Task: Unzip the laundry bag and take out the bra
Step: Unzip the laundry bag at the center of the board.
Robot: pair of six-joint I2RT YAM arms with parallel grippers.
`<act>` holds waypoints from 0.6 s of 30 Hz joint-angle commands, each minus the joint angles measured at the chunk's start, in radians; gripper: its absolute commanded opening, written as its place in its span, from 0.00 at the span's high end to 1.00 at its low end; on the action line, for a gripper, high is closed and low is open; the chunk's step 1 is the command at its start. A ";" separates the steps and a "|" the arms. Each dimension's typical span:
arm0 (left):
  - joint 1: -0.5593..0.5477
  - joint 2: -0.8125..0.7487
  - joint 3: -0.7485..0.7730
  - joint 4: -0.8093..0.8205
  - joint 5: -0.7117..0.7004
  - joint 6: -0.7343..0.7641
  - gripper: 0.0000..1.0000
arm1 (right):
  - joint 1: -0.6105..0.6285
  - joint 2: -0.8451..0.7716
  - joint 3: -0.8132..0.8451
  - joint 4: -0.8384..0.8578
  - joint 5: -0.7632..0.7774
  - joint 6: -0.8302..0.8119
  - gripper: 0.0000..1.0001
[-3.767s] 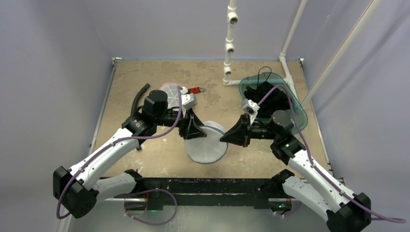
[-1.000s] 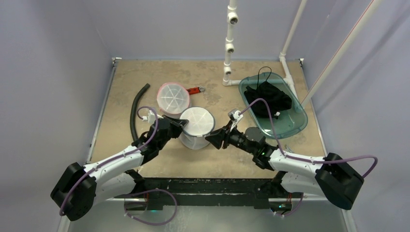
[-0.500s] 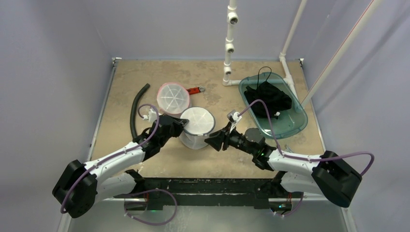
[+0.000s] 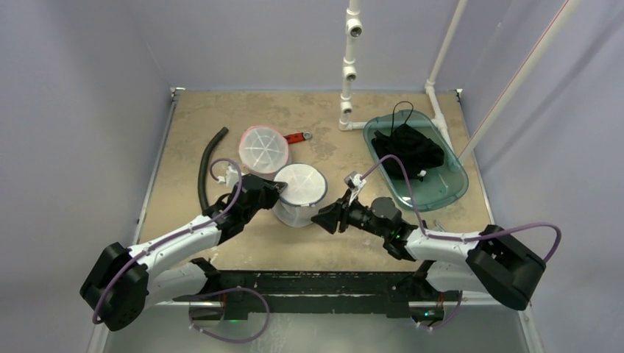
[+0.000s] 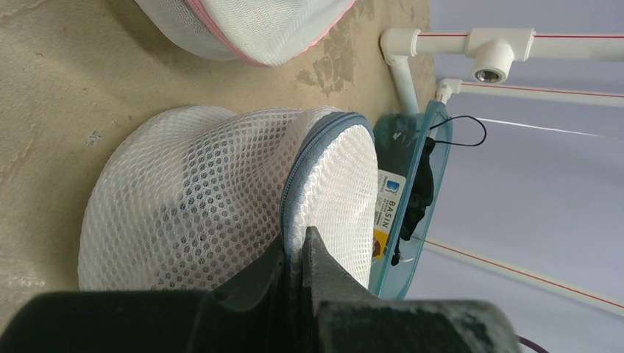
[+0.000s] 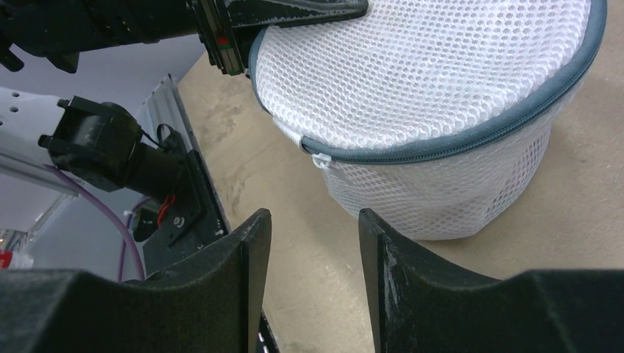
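1. Black hose (image 4: 204,165): lies curved on the worktop (image 4: 221,110), out to the left of the left jaws and apart from them
2. Left gripper (image 4: 276,188): jaws pressed together on the laundry bag's grey zip band; the wrist view shows them nipping it
3. Pink-trimmed mesh bag (image 4: 263,147): stands beyond the left jaws, near the laundry bag; a red-handled tool (image 4: 296,137) lies at its far right side
4. Laundry bag (image 4: 299,193): white mesh drum, upright between the two pairs of jaws; contents not discernible through the mesh
5. Zip pull (image 6: 321,160): white, hanging from the band, straight ahead of the right jaws, not touching them
6. Right gripper (image 6: 313,220): jaws partly open, nothing between them, low and just short of the bag's right side
7. Teal basin (image 4: 441,190): beyond and right of the right jaws, well apart; holds a black garment (image 4: 408,151)
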 commanded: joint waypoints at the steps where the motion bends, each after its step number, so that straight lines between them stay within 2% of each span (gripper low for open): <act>1: -0.003 0.011 0.030 -0.025 0.005 0.000 1.00 | -0.009 0.028 0.045 0.072 -0.036 0.019 0.49; 8: -0.002 0.016 0.026 -0.016 0.020 0.006 1.00 | -0.023 0.041 0.052 0.103 -0.041 0.037 0.44; 18: -0.003 0.014 0.025 -0.008 0.028 0.008 1.00 | -0.033 0.083 0.078 0.128 -0.060 0.051 0.47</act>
